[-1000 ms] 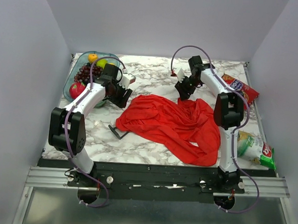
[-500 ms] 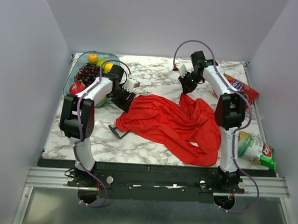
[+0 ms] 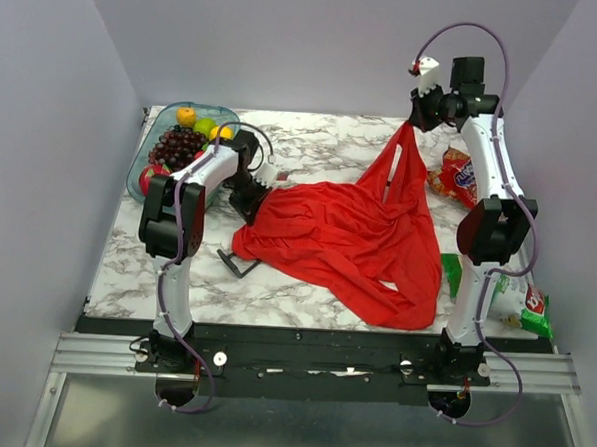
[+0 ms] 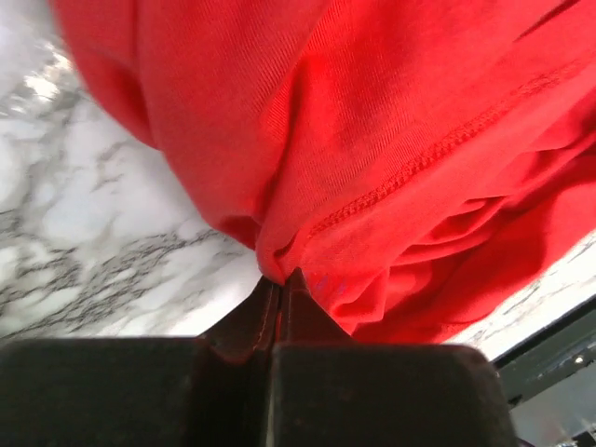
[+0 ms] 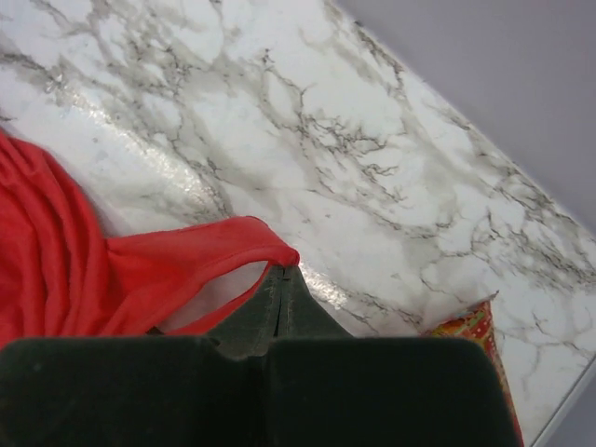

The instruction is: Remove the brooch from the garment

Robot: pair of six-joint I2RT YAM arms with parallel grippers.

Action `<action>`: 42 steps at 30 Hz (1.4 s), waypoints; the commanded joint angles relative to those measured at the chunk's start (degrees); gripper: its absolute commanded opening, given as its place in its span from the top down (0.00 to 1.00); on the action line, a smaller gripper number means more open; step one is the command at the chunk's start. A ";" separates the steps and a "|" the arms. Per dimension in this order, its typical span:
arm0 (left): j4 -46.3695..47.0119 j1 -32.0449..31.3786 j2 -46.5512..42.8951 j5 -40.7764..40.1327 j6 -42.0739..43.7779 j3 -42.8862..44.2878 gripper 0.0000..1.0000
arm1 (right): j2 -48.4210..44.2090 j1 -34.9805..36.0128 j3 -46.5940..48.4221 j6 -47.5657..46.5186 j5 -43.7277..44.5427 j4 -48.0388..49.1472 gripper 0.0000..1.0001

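The garment (image 3: 348, 236), a bright red T-shirt, lies crumpled on the marble table. One corner of it is pulled up into a taut peak at the back right. My right gripper (image 3: 412, 121) is raised high there, shut on that corner of the garment (image 5: 186, 265). My left gripper (image 3: 251, 209) is low at the shirt's left edge, shut on a fold of the garment (image 4: 391, 168). The brooch does not show in any view.
A glass bowl (image 3: 139, 170) of fruit stands at the back left, close behind the left arm. A black square frame (image 3: 236, 264) lies by the shirt's near left corner. A red snack bag (image 3: 459, 178) and a green bag (image 3: 520, 300) lie along the right side.
The right gripper closed on the shirt's back edge and lifted it high toward the back right. The left gripper moved onto the shirt's left edge and shut on it.
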 commanded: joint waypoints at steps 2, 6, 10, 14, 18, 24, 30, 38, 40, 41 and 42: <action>9.10 0.46 -11.62 1.46 3.56 10.03 1.00 | -3.53 -2.84 7.15 6.06 0.51 6.85 1.00; 20.30 0.37 -19.02 -0.82 9.97 15.04 1.00 | -6.07 -6.71 8.65 13.08 1.31 13.17 0.99; 17.60 0.55 -20.69 -1.97 16.65 23.30 1.00 | -9.58 -10.74 7.60 16.79 2.63 14.33 1.00; 11.72 1.34 -26.30 -1.19 22.71 20.97 1.00 | -15.82 -14.44 1.28 16.80 1.66 13.54 1.00; 6.69 1.43 -36.84 -0.48 33.85 6.74 1.00 | -24.60 -17.96 -14.83 9.44 0.70 10.20 1.00; 0.81 1.25 -54.08 -0.22 41.00 -19.81 1.00 | -41.74 -20.07 -47.28 -5.14 2.10 6.69 1.00; -0.61 1.17 -58.75 0.58 36.18 -28.62 0.87 | -42.91 -20.16 -61.40 -7.38 4.39 3.61 0.96; 4.83 1.17 -48.39 3.83 22.21 -21.96 0.61 | -30.00 -18.76 -45.07 -5.27 -9.40 -1.84 0.55; 5.28 1.17 -44.63 4.27 18.69 -20.46 0.59 | -26.14 -15.88 -40.51 -7.37 -10.81 -2.89 0.55; 6.07 1.17 -43.47 4.01 17.55 -19.49 0.58 | -25.16 -14.55 -39.52 -8.94 -11.34 -3.33 0.55; 6.51 1.17 -42.33 2.27 16.58 -19.22 0.58 | -23.93 -13.06 -38.64 -13.14 -11.70 -4.64 0.55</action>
